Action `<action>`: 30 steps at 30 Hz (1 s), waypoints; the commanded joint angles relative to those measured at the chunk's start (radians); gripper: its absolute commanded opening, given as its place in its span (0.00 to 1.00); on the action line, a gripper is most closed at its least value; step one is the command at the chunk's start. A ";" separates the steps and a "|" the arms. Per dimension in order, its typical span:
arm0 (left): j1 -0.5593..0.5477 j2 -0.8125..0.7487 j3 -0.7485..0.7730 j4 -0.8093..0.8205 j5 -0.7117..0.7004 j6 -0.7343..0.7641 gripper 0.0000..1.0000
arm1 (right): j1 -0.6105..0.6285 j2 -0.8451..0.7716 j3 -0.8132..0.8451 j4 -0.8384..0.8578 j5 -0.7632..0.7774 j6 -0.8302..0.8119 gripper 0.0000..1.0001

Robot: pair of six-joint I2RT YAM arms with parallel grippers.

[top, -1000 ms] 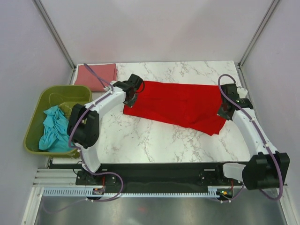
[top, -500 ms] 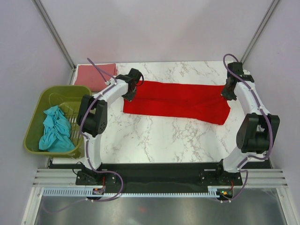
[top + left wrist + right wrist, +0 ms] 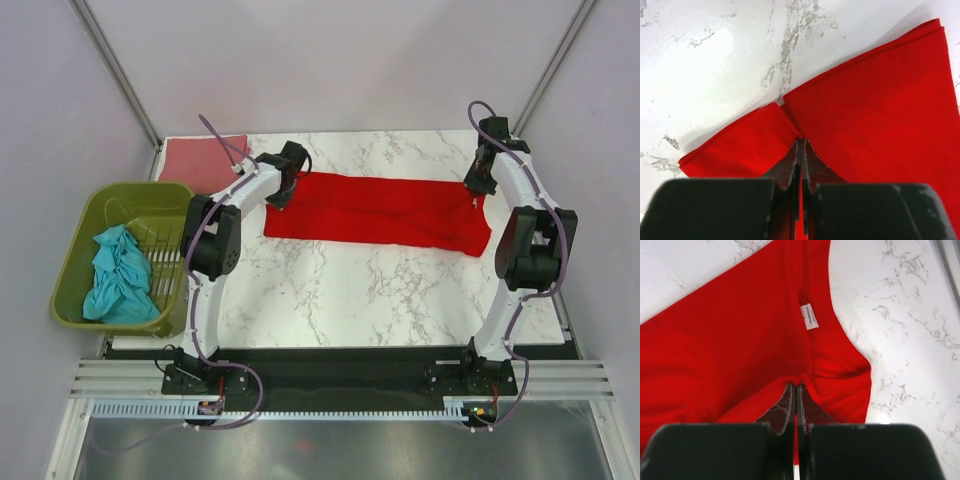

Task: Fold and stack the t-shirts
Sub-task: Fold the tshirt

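Red t-shirt point(image 3: 380, 212) long axis L–R across counter point(image 3: 340, 290).
Left gripper point(image 3: 801, 146), right gripper point(image 3: 794, 388) clamped tight on opp. ends, folded-over edge.

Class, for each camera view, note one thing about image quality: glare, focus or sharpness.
Top external: even light, red t-shirt sharp. Left wrist: glare washes out the marble table; the left pincer housing close to the lens is blurred. Right wrist: neck label visible, print unreadable; right pincer housing blurred.
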 commanded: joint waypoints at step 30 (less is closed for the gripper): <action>0.006 0.037 0.125 -0.012 -0.090 0.172 0.21 | -0.056 0.056 0.037 -0.004 -0.040 0.061 0.00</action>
